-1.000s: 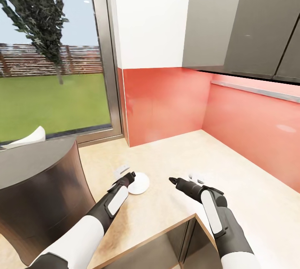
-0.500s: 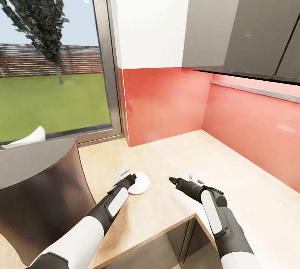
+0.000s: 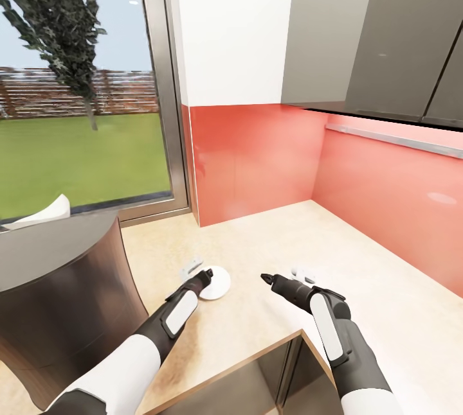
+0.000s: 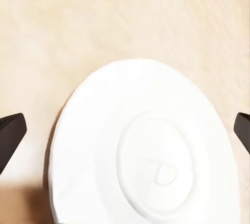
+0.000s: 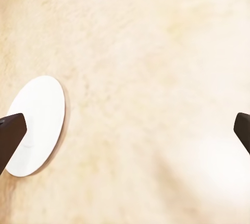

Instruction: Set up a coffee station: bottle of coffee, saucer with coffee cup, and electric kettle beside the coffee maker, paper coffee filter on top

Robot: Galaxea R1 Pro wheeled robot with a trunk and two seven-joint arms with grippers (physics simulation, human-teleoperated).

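Note:
The saucer (image 3: 217, 283) is a small white plate lying flat on the beige kitchen countertop (image 3: 289, 229). My left gripper (image 3: 200, 272) hovers at its near edge, open, and in the left wrist view the saucer (image 4: 140, 151) lies between the two wide-apart fingertips (image 4: 10, 133). To the right, my right gripper (image 3: 280, 279) is open over bare worktop, with the saucer (image 5: 34, 125) off to one side. The coffee maker (image 3: 58, 299) is a big dark drum at the left, with a white curved piece (image 3: 42, 212) at its far rim. The bottle of coffee, coffee cup, electric kettle and kitchen shelf are out of view.
A red backsplash (image 3: 257, 158) lines the corner behind the worktop, under grey wall cabinets (image 3: 386, 29). A tall window (image 3: 77, 113) stands at the left. The worktop's front edge (image 3: 257, 354) cuts in between my arms, over grey cabinet fronts.
My left gripper has crept slightly to the right, towards the saucer. The right arm and the saucer have stayed put.

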